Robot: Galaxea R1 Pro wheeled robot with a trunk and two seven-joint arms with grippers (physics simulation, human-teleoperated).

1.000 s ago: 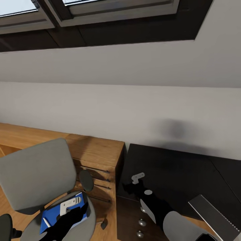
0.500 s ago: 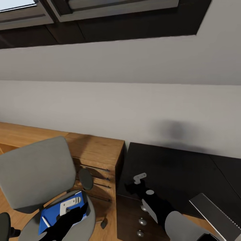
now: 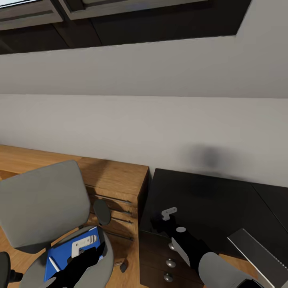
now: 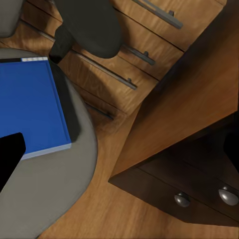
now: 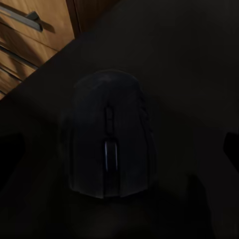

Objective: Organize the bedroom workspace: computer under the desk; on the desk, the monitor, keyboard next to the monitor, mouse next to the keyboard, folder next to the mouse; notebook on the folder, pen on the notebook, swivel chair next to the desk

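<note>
The grey swivel chair (image 3: 42,200) stands at the left with the blue folder (image 3: 64,256) flat on its seat. A thin whitish pen (image 3: 53,265) lies on the folder. My left gripper (image 3: 98,249) hovers open over the seat's right edge, beside the folder (image 4: 30,107). The black mouse (image 5: 109,137) rests on the black desk (image 3: 208,200), near its left end. My right gripper (image 3: 157,225) is open just above the mouse, a finger on either side. The notebook (image 3: 262,256) lies on the desk at the lower right. The keyboard, monitor and computer are out of view.
A light wooden drawer unit (image 3: 116,182) stands between the chair and the desk, against the white wall. The desk's drawers with round silver knobs (image 3: 171,263) face me. A black armrest (image 3: 102,212) sticks out by the chair's seat.
The whole picture has shifted slightly, so the camera has moved. Both grippers stay about where they were, over the chair seat and over the desk's left end.
</note>
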